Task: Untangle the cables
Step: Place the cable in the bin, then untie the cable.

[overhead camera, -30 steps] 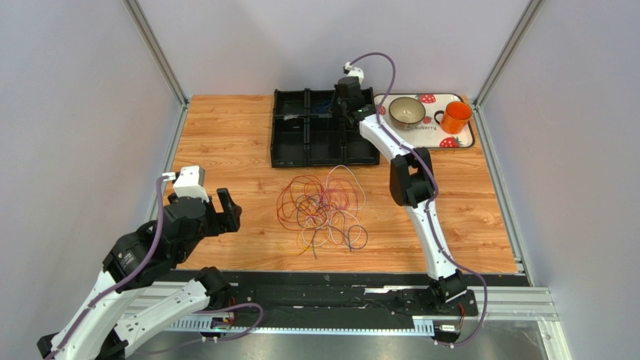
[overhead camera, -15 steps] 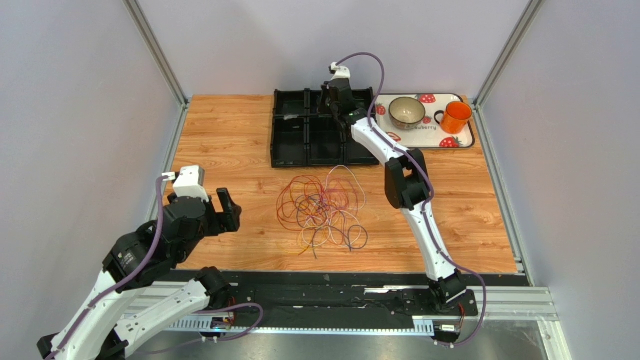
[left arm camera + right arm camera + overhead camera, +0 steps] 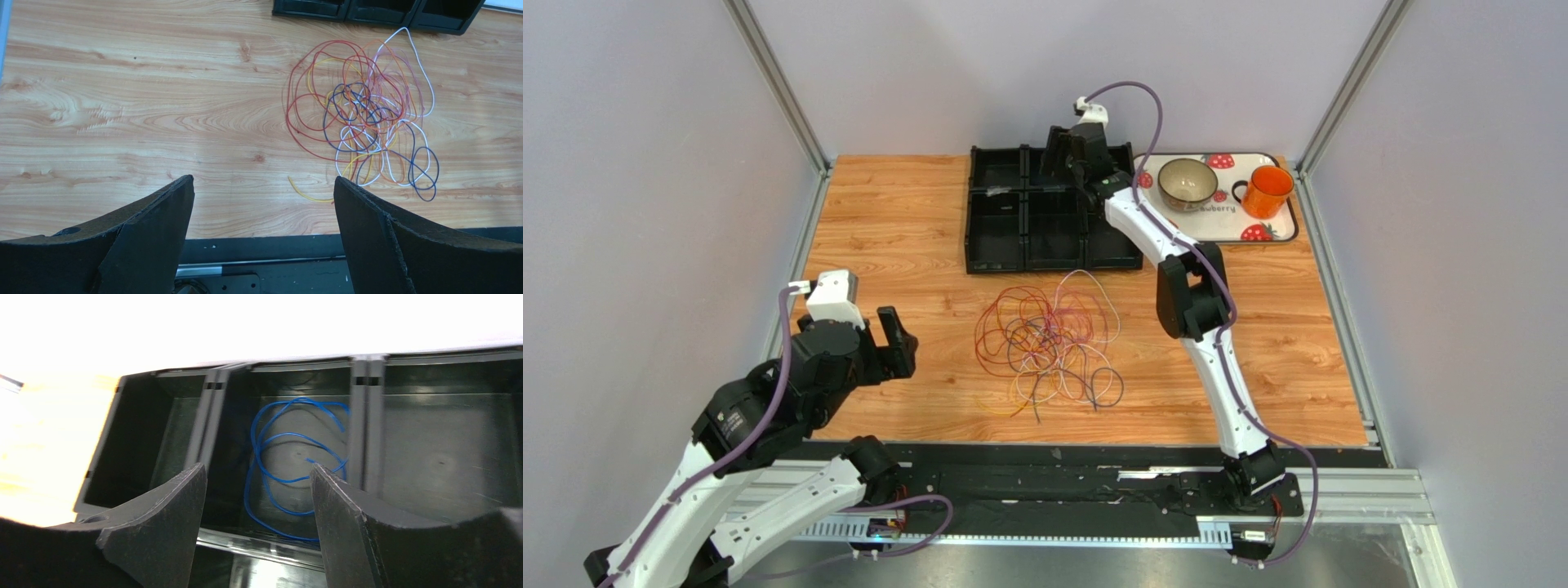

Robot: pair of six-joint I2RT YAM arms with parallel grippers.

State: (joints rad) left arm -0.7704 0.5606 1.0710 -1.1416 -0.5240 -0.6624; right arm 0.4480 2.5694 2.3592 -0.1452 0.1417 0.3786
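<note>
A: Top view is little help. The right tool (image 3: 1069, 150) is dark against the black tray (image 3: 995, 233) at upper centre, so I can't read the jaws there. The top of the right wrist view is blown out white.
B: Wrist view shows them standing apart, gripping nothing. A blue cable (image 3: 293, 437) lies loose in the middle compartment; its lower loop is partly hidden.
A: And the left tool (image 3: 263, 190)?
B: Wide, empty, above the desk (image 3: 123, 92), lower left. The cable tangle (image 3: 362, 116) is mid-desk, and its crossings are hard to trace.
</note>
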